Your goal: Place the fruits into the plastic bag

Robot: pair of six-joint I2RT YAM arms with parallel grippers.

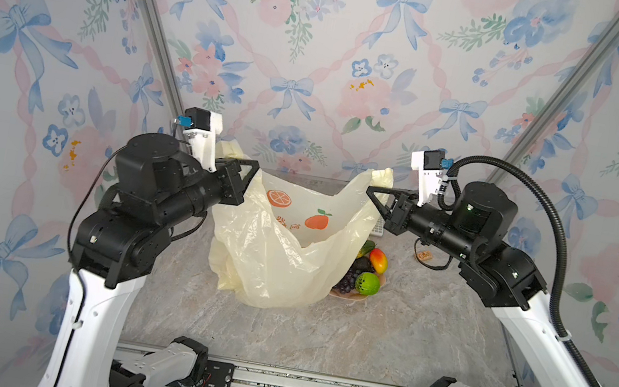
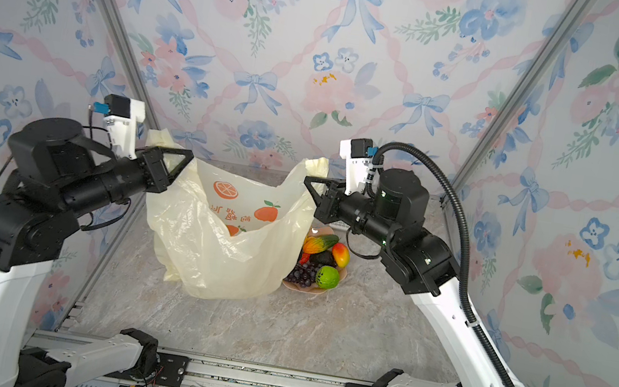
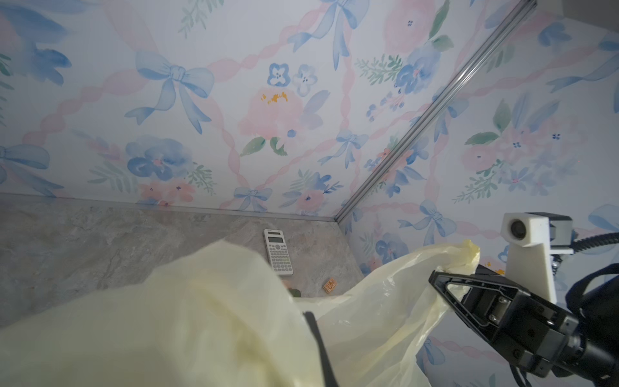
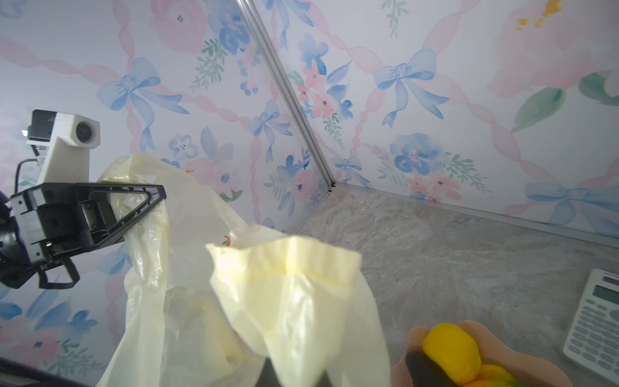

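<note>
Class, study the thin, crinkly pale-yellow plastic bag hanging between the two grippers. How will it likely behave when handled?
Probably floppy: the thin pale-yellow plastic bag sags in folds between the left gripper and right gripper, bottom hanging above the grey stone-look table. Likely light: two pinched handles hold it up. Released, its mouth would probably collapse.

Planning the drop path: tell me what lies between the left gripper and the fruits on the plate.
The plastic bag hangs between left gripper and fruits, seen in both top views.
</note>
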